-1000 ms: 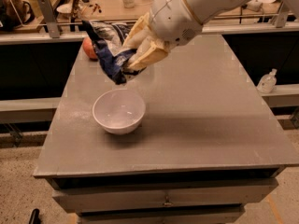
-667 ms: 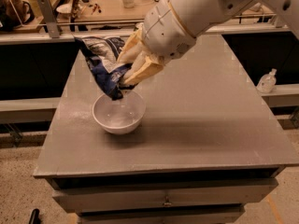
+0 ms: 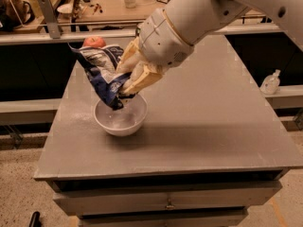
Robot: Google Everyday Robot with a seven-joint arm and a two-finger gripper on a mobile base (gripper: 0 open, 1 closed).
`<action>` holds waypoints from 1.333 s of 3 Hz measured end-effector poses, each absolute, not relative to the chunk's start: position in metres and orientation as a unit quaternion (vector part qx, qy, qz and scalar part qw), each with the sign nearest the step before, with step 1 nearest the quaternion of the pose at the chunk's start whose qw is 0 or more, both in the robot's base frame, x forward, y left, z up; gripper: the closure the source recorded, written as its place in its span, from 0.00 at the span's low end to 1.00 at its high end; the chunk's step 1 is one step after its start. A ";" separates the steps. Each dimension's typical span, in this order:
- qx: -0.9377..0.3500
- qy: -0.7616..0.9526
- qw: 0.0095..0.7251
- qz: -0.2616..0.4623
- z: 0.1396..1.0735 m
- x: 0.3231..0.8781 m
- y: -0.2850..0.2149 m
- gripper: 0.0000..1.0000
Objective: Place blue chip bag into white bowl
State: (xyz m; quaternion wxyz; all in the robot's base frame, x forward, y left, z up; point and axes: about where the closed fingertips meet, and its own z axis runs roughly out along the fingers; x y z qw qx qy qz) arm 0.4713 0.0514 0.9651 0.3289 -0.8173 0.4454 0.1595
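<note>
The blue chip bag (image 3: 102,72) is a crumpled dark blue foil bag with white and silver patches. It hangs upright with its lower end dipping just inside the white bowl (image 3: 120,121). My gripper (image 3: 127,79) is opening at the bag's right side, its tan fingers (image 3: 142,78) loosening on the foil directly above the bowl's far rim. The white arm reaches in from the upper right. The bowl stands on the grey table (image 3: 199,122), left of centre, and its inside is partly hidden by the bag.
A red apple (image 3: 94,42) sits at the table's far left edge, behind the bag. A clear bottle (image 3: 270,83) stands on a ledge to the right. A cluttered workbench (image 3: 109,4) runs along the back. Drawers sit under the table front.
My gripper has moved down and toward the front with the bag, from above and behind the bowl to right over it. The bag's lower end now dips into the bowl.
</note>
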 end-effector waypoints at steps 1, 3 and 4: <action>-0.818 0.444 0.329 0.159 0.966 0.470 0.053 0.36; -0.820 0.441 0.328 0.157 0.968 0.467 0.056 0.00; -0.820 0.441 0.328 0.157 0.968 0.467 0.056 0.00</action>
